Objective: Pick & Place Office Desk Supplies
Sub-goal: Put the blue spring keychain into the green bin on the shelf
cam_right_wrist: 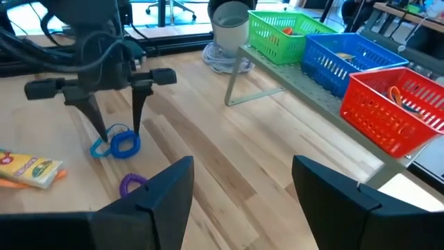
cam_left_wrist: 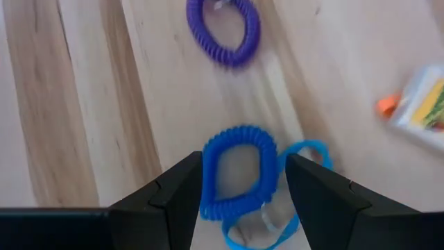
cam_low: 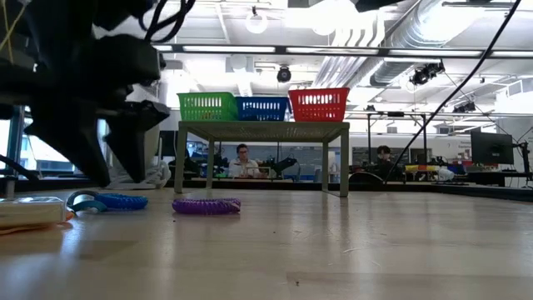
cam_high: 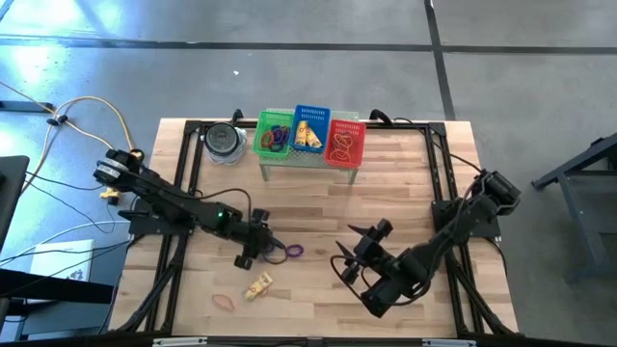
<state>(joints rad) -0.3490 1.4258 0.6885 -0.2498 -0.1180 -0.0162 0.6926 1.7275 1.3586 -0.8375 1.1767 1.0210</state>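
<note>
A blue coiled loop (cam_left_wrist: 208,182) with a light-blue ring (cam_left_wrist: 310,149) attached lies flat on the wooden table (cam_high: 405,193). My left gripper (cam_left_wrist: 244,161) is open just above it, pointing steeply down, with one finger on each side of the coil (cam_right_wrist: 126,144); I cannot tell whether they touch it. A purple coiled loop (cam_high: 293,252) lies just beyond it. Toward the near edge lie a yellow oblong pack (cam_high: 258,286) and an orange band (cam_high: 225,301). My right gripper (cam_high: 345,248) hangs open above the table's near right part, holding nothing.
A low shelf (cam_high: 308,159) at the table's far edge carries a green basket (cam_high: 273,135), a blue basket (cam_high: 310,127) and a red basket (cam_high: 346,142), each with items inside. A round grey tin (cam_high: 224,142) stands to its left. People sit in the room beyond.
</note>
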